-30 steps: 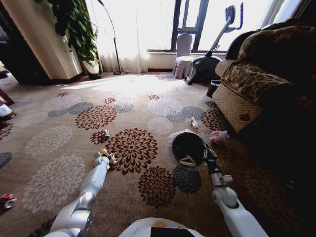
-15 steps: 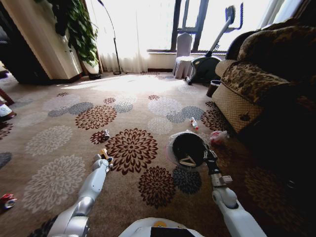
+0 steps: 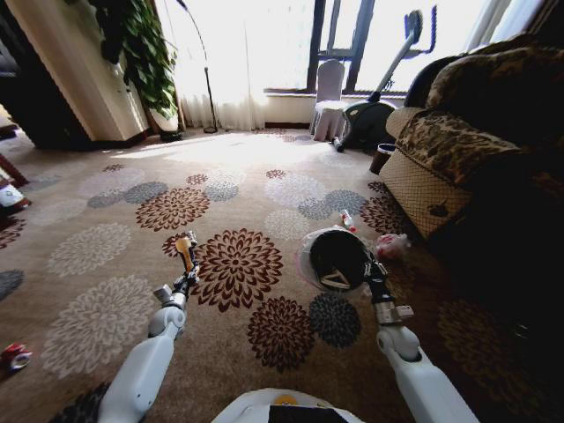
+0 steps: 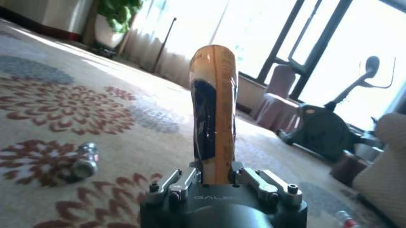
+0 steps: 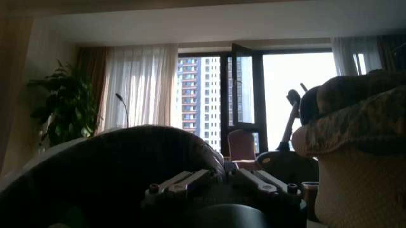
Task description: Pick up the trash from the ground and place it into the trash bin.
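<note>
My left gripper [image 3: 186, 270] [image 4: 216, 173] is out over the carpet, shut on an orange and dark packet of trash [image 3: 184, 245] [image 4: 213, 109] that stands upright above its fingers. The trash bin [image 3: 335, 260] [image 5: 120, 175], black with a pale liner, is tilted with its mouth toward me, and my right gripper [image 3: 371, 270] [image 5: 219, 179] is shut on its rim. A small clear bottle [image 4: 83, 161] lies on the carpet beyond the left gripper. Near the sofa lie a red-capped bottle [image 3: 346, 220] and a pink bag [image 3: 390, 244]. A red bit [image 3: 12, 357] lies far left.
A patterned sofa [image 3: 458, 150] fills the right side. An exercise bike [image 3: 379, 97] and a covered chair [image 3: 328, 101] stand by the window, and a dark wastebasket by the sofa. A plant [image 3: 141, 62] and floor lamp [image 3: 205, 79] are at the back left. Flowered carpet [image 3: 106, 317] lies open on the left.
My left arm has stretched forward and lifted the orange packet up off the carpet. The right gripper and the bin have barely moved.
</note>
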Controlling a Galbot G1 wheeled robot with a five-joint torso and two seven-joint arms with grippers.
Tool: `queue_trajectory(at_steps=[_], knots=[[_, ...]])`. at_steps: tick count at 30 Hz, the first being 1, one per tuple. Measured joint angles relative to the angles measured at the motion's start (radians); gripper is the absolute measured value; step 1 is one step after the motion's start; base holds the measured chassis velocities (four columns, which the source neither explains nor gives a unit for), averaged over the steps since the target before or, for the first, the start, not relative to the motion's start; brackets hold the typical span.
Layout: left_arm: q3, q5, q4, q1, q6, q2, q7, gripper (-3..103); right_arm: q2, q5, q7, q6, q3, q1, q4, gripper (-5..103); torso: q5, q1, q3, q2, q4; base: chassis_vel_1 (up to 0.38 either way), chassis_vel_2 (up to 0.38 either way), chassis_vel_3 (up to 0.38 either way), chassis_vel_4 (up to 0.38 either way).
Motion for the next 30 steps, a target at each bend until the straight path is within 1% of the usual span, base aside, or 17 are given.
queue_trajectory(at_steps=[1,2,3,4,5,6,7,9,10,11,12,14,15,16,18,23,30], knots=[[-0.011,-0.035,-0.091,0.041,0.014,0.026,0.034,23,0.002,-0.002,0.0,0.004,-0.017,0.034,-0.03,0,0.0003,0.0,0.0,0.0,0.0009,0.0,0.0,0.0,0.0],[-0.011,-0.035,-0.091,0.041,0.014,0.026,0.034,23,0.002,-0.002,0.0,0.004,-0.017,0.034,-0.03,0,0.0003,0.0,0.0,0.0,0.0009,0.0,0.0,0.0,0.0],[-0.021,-0.081,-0.194,0.081,0.04,0.057,0.062,23,0.006,-0.003,0.001,0.012,-0.048,0.083,-0.072,0,0.0015,0.0,0.0,0.0,0.001,0.0,0.0,0.0,0.0],[-0.024,-0.131,-0.274,0.108,0.069,0.075,0.067,23,0.011,-0.006,0.001,0.02,-0.073,0.115,-0.099,0,0.0015,0.0,0.0,0.0,0.0021,0.0,0.0,0.0,0.0],[-0.024,-0.131,-0.274,0.108,0.069,0.075,0.067,23,0.011,-0.006,0.001,0.02,-0.073,0.115,-0.099,0,0.0015,0.0,0.0,0.0,0.0021,0.0,0.0,0.0,0.0],[-0.023,-0.188,-0.341,0.126,0.106,0.088,0.06,23,0.016,-0.009,0.0,0.027,-0.095,0.138,-0.118,0,0.0006,0.0,0.0,0.0,0.0023,0.0,0.0,0.0,0.0],[-0.012,-0.332,-0.452,0.148,0.173,0.1,0.021,23,0.03,-0.018,-0.001,0.04,-0.137,0.175,-0.149,0,0.0009,0.0,0.0,0.0,0.0029,0.0,0.0,0.0,0.0],[0.001,-0.565,-0.584,0.154,0.281,0.107,-0.08,23,0.045,-0.03,-0.002,0.049,-0.178,0.209,-0.175,0,0.0008,0.0,0.0,0.0,0.0029,0.0,0.0,0.0,0.0],[0.004,-0.626,-0.616,0.151,0.312,0.107,-0.114,23,0.048,-0.033,-0.002,0.052,-0.187,0.217,-0.182,0,0.0008,0.0,0.0,0.0,0.0027,0.0,0.0,0.0,0.0],[0.004,-0.626,-0.616,0.151,0.312,0.107,-0.114,23,0.048,-0.033,-0.002,0.052,-0.187,0.217,-0.182,0,0.0008,0.0,0.0,0.0,0.0027,0.0,0.0,0.0,0.0],[0.008,-0.827,-0.707,0.132,0.436,0.102,-0.26,23,0.059,-0.044,-0.001,0.058,-0.21,0.239,-0.2,0,0.001,0.0,0.0,0.0,0.0018,0.0,0.0,0.0,0.0],[0.018,-0.968,-0.767,0.114,0.507,0.087,-0.375,23,0.066,-0.051,-0.001,0.063,-0.223,0.252,-0.208,0,0.0008,0.0,0.0,0.0,0.0014,0.0,0.0,0.0,0.0],[0.018,-0.968,-0.767,0.114,0.507,0.087,-0.375,23,0.066,-0.051,-0.001,0.063,-0.223,0.252,-0.208,0,0.0008,0.0,0.0,0.0,0.0014,0.0,0.0,0.0,0.0],[0.028,-1.054,-0.798,0.102,0.54,0.068,-0.445,23,0.068,-0.054,-0.001,0.07,-0.234,0.259,-0.208,0,0.0009,0.0,0.0,0.0,0.0015,0.0,0.0,0.0,0.0],[0.053,-1.109,-0.816,0.098,0.556,0.046,-0.498,23,0.066,-0.054,-0.001,0.079,-0.246,0.259,-0.203,0,0.0008,0.0,0.0,0.0,0.0018,0.0,0.0,0.0,0.0],[0.14,-1.104,-0.794,0.096,0.565,-0.005,-0.547,23,0.051,-0.056,-0.001,0.085,-0.278,0.234,-0.113,0,0.0008,0.0,0.0,0.0,0.0018,0.0,0.0,0.0,0.0],[0.186,-1.084,-0.713,0.074,0.544,-0.074,-0.56,23,0.037,-0.036,-0.001,0.092,-0.303,0.202,-0.021,0,0.0006,0.0,0.0,0.0,0.0019,0.0,0.0,0.0,0.0]])
